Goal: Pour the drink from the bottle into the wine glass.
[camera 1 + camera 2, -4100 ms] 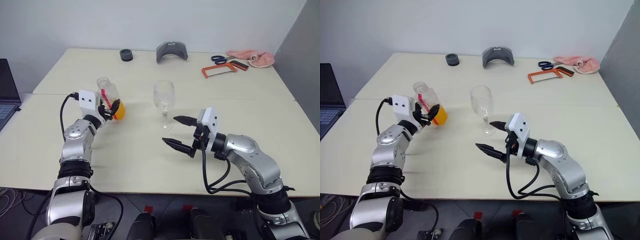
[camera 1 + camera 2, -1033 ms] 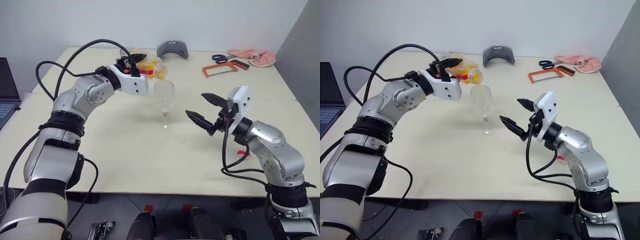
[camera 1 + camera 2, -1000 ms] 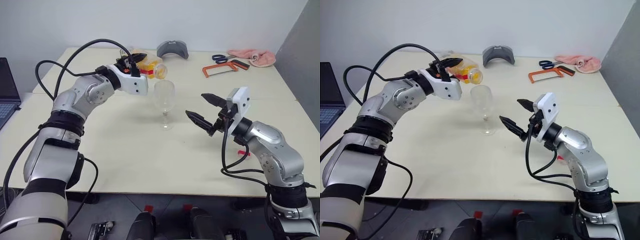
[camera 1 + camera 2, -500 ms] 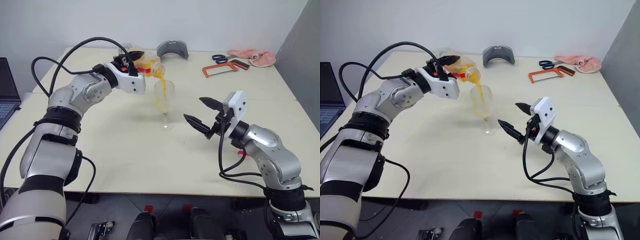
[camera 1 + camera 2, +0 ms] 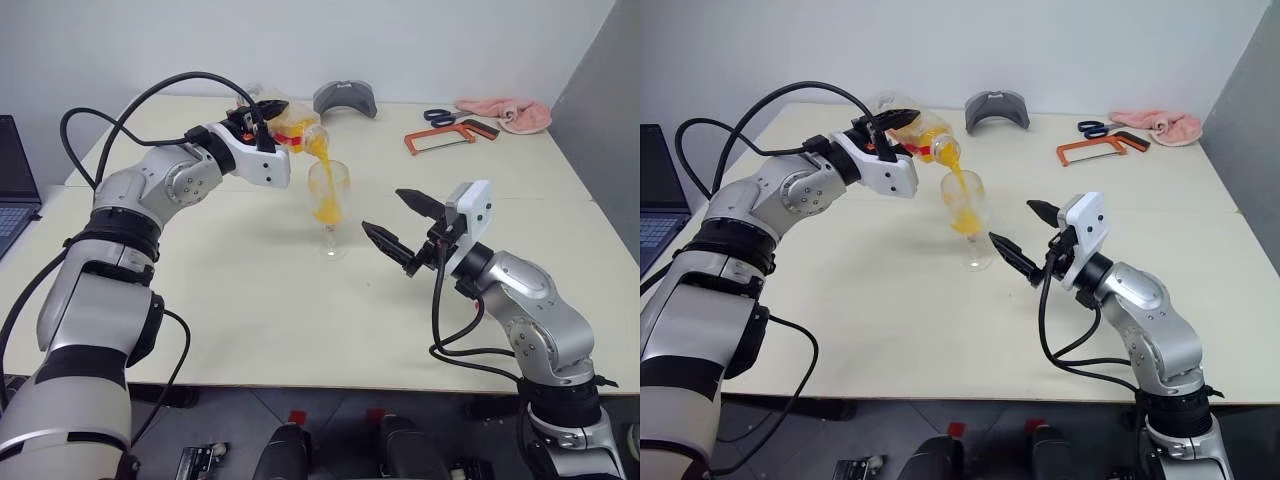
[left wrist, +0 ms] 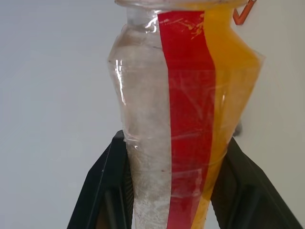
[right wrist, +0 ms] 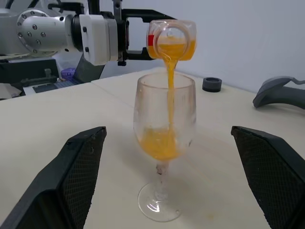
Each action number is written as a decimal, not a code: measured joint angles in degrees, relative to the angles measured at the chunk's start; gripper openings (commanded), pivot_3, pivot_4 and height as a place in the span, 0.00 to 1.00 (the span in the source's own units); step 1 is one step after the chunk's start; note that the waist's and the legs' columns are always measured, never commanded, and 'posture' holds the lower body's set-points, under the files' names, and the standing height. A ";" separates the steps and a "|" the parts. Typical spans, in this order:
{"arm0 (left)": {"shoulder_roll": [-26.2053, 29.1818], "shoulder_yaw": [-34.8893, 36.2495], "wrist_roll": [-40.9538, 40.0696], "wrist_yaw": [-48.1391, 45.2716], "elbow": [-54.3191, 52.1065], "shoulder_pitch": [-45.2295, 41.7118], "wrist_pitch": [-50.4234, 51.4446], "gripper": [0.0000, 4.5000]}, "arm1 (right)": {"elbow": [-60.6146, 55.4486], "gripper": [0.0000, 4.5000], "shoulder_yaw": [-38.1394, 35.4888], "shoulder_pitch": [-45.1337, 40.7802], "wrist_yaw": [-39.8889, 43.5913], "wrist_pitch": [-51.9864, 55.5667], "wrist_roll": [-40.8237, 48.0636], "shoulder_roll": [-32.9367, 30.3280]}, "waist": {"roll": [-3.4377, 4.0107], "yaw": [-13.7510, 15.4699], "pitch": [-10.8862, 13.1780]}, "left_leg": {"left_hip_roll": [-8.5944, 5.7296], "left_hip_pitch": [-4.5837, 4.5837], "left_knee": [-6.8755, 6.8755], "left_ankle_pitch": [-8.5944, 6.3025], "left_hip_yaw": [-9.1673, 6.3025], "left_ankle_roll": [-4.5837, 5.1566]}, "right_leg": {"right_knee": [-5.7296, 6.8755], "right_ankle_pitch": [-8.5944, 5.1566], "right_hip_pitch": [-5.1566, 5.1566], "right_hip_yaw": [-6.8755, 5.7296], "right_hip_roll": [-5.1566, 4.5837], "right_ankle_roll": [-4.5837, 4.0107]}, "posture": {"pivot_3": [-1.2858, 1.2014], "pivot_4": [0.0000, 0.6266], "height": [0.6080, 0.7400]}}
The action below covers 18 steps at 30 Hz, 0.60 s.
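My left gripper is shut on the bottle, a clear plastic one with a red stripe, held tipped on its side above the wine glass. The bright orange drink runs in a thin stream from the bottle's mouth into the bowl. Orange liquid fills the lower part of the bowl. The glass stands upright on the table. My right gripper is open just to the right of the glass, at bowl height, with its fingers either side and not touching it.
At the far edge of the cream table lie a grey curved object, a black ring, scissors, an orange hacksaw and a pink cloth. A laptop sits at the left edge.
The bottle has tipped further and the drink now streams into the glass, where an orange pool has built up. The right gripper stays open beside the glass.
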 measured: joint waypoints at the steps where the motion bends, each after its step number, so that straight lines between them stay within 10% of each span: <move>1: 0.10 -0.02 0.14 0.28 0.22 -0.33 -0.07 0.38 | -0.46 1.00 0.02 0.27 0.11 -0.02 0.12 -0.02 | 0.00 -0.01 0.00 | 0.00 0.00 0.00 0.00 0.01 0.00 | 0.00 0.00 0.00 0.01 0.00 0.00 | 0.52 0.24 1.00; 18: 0.54 -2.20 1.56 2.80 2.13 -2.88 -1.22 0.38 | -0.22 1.00 0.28 0.30 2.23 -0.33 0.12 -2.25 | 0.00 -0.01 0.00 | -0.01 0.00 0.01 0.00 0.02 0.00 | 0.01 0.00 0.00 0.01 0.00 0.00 | 0.52 0.24 1.00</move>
